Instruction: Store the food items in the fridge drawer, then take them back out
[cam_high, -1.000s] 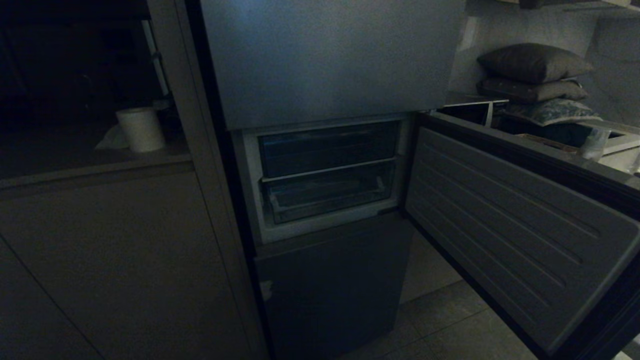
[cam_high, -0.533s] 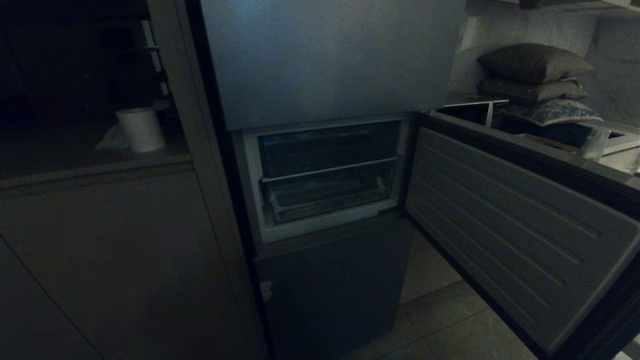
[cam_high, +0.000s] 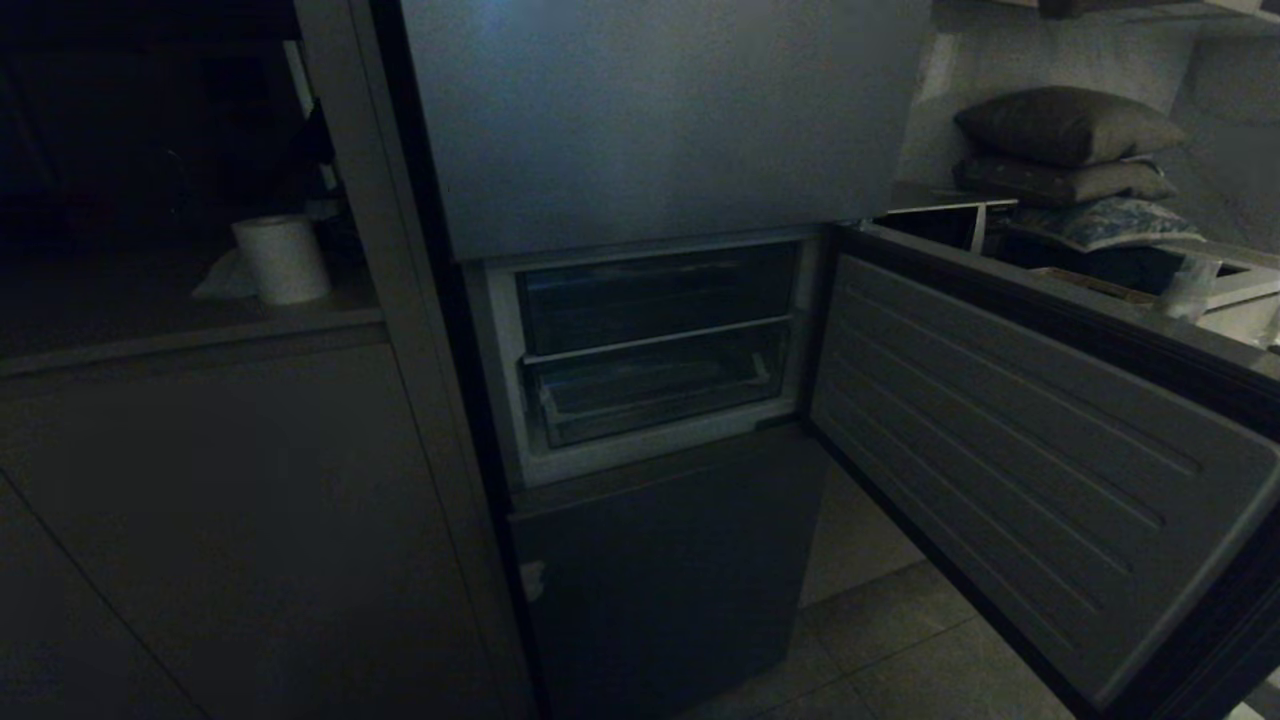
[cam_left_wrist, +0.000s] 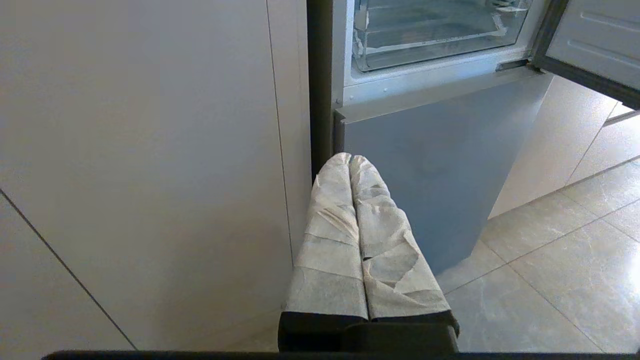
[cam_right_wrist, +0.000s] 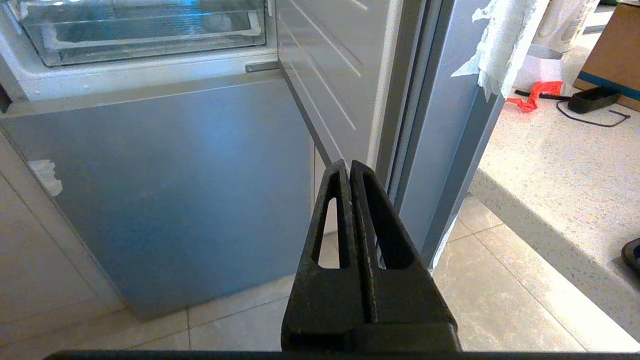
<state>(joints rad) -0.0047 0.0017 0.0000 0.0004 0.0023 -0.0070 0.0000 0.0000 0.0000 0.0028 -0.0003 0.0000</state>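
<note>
The fridge's middle door (cam_high: 1000, 440) stands swung open to the right. Inside, the clear fridge drawer (cam_high: 655, 395) sits pushed in under a flat shelf; nothing red shows in it. The drawer (cam_left_wrist: 430, 30) also appears at the edge of the left wrist view, and the same drawer (cam_right_wrist: 145, 30) in the right wrist view. My left gripper (cam_left_wrist: 350, 159), its fingers wrapped in white tape, is shut and empty, low before the fridge's bottom door. My right gripper (cam_right_wrist: 348, 165), black, is shut and empty below the open door. The food items are out of view. Neither gripper shows in the head view.
A pale cabinet panel (cam_left_wrist: 150, 175) flanks the fridge on the left. A stone counter (cam_right_wrist: 560, 165) juts out right of the open door, bearing a crumpled red scrap (cam_right_wrist: 535, 95) and a black cable. A paper roll (cam_high: 283, 258) and stacked pillows (cam_high: 1070, 125) lie further back.
The fridge, its door and the drawer stand as before. Only a dark shape in the far left background has shifted slightly.
</note>
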